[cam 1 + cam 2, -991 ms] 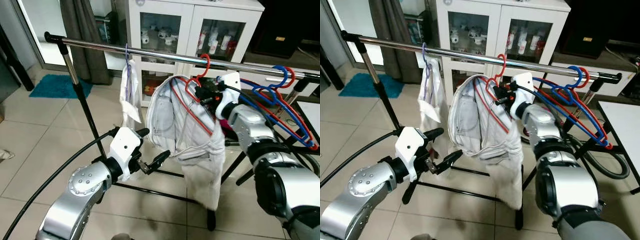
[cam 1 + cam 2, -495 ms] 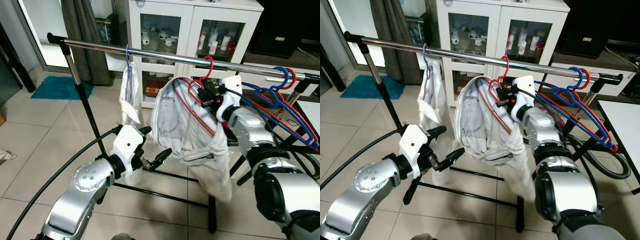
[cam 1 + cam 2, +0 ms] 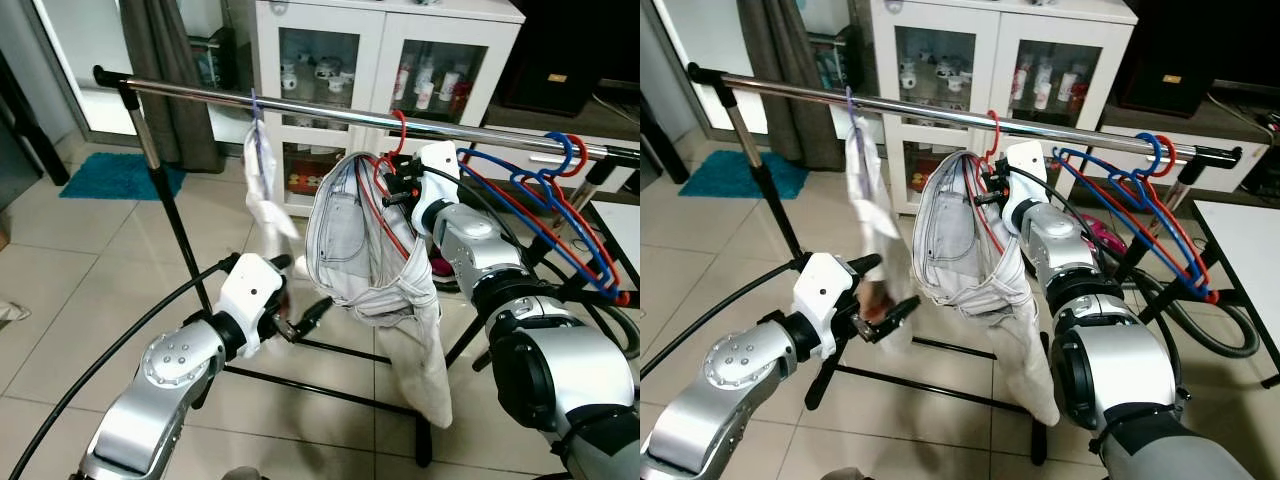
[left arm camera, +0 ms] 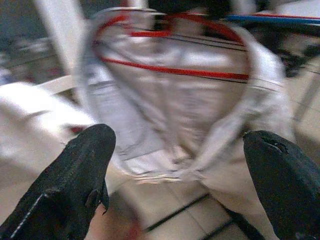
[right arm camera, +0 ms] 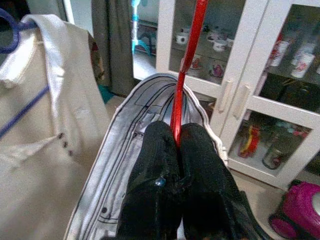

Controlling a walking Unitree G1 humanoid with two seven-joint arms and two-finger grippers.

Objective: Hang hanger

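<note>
Hanger neck sits pinched inside right tool, below rail.

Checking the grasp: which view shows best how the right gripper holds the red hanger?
Right wrist view: right gripper fingers pinch the red hanger stem close up. Eye views show the grip small under the rail; left wrist shows blurred red wire.

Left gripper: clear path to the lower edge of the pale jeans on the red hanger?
Probably yes. The left gripper is open, low beside the jeans, and nothing stands between them. The right gripper holds the red hanger.
</note>
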